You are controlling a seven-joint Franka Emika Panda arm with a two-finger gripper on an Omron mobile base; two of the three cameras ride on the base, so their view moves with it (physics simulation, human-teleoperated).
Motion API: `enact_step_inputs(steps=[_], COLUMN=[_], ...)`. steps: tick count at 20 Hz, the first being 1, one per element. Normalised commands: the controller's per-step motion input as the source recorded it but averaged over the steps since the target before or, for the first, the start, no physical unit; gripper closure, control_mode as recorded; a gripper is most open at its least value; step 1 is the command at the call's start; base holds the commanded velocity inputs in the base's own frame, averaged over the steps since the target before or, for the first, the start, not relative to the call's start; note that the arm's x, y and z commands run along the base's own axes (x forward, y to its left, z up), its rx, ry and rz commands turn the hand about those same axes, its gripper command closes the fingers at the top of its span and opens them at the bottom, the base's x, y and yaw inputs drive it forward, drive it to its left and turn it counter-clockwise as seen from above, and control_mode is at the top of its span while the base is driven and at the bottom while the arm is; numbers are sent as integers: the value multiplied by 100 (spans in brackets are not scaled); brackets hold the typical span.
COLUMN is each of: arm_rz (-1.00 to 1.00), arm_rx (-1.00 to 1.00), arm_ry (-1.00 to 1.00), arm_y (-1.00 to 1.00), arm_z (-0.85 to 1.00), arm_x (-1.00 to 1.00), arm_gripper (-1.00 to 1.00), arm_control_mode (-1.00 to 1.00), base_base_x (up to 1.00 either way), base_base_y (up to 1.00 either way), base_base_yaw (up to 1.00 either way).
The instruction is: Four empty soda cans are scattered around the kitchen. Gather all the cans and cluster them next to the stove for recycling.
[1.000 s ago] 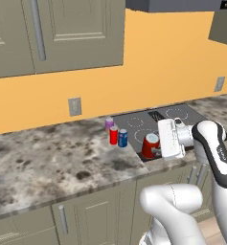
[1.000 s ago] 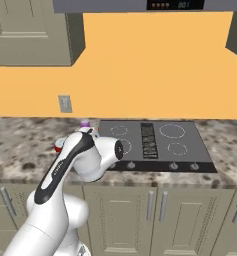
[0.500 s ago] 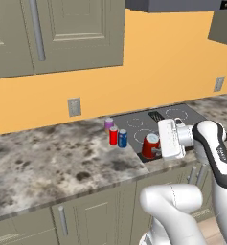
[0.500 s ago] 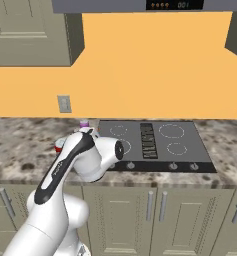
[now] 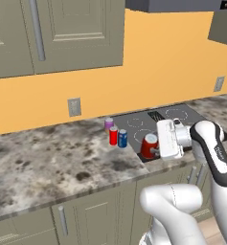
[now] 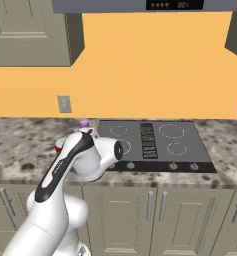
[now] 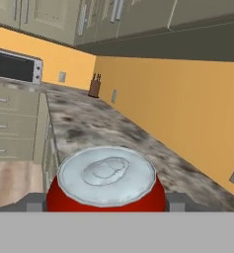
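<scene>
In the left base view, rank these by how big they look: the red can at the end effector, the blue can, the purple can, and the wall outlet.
1. Red can at the end effector, partly because it is nearest.
2. Wall outlet.
3. Blue can.
4. Purple can, which is partly hidden.

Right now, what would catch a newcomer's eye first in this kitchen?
A red can sits between the end effector's fingers at the stove's front left corner. Three more cans stand clustered on the counter just left of the stove.

Glossy white arm (image 5: 215, 158) — dark joints
</scene>
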Motion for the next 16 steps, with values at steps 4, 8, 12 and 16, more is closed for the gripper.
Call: enact_step_inputs(steps=[4,8,12,16], arm_rz=[-1,-3,-6,-7], arm_rx=[0,0,0,0], arm_ry=[2,0,0,0], arm_y=[13,16,7,0], arm_z=[-30,-32,-23,-21], arm_x=[18,31,50,47], arm_gripper=[100,100,100,100], arm_control_mode=[-100,-100,-100,-100], base_base_x=[0,0,0,0], base_base_y=[0,0,0,0], base_base_yaw=[0,0,0,0])
